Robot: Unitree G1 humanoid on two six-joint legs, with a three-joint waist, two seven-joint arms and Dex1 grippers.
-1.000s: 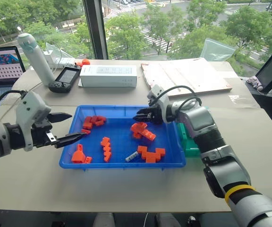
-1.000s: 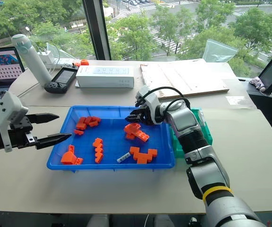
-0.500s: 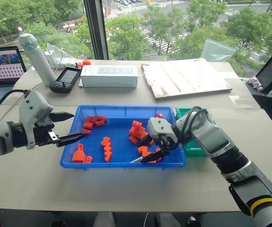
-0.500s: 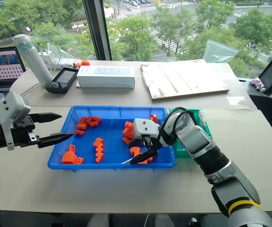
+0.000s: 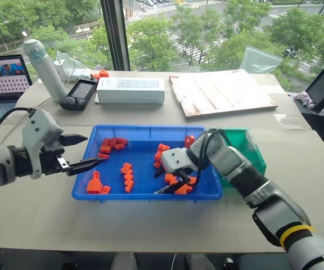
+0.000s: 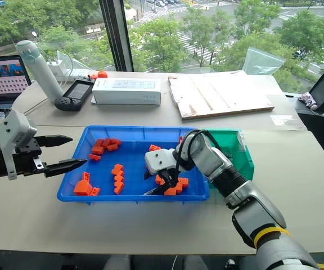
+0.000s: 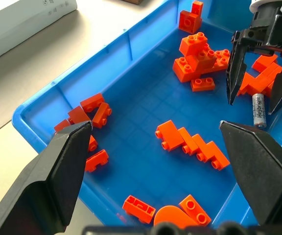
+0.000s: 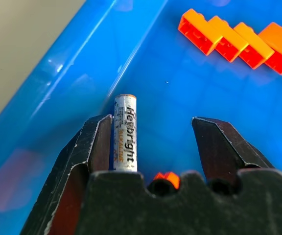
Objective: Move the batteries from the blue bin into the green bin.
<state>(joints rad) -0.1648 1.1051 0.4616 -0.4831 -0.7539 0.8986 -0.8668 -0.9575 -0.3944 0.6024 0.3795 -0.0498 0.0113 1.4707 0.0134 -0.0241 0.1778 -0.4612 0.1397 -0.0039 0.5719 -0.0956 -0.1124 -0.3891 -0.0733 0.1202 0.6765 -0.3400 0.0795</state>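
The right claw (image 8: 148, 142) stood open inside the blue bin (image 5: 145, 133), its fingers straddling a battery (image 8: 125, 132) that lay flat on the bin floor beside one finger, not gripped. The battery was a silvery cylinder with printed lettering, near orange bricks (image 7: 192, 145). The left claw (image 5: 81, 152) hung open over the bin's left rim. The green bin (image 5: 251, 147) sat just right of the blue one.
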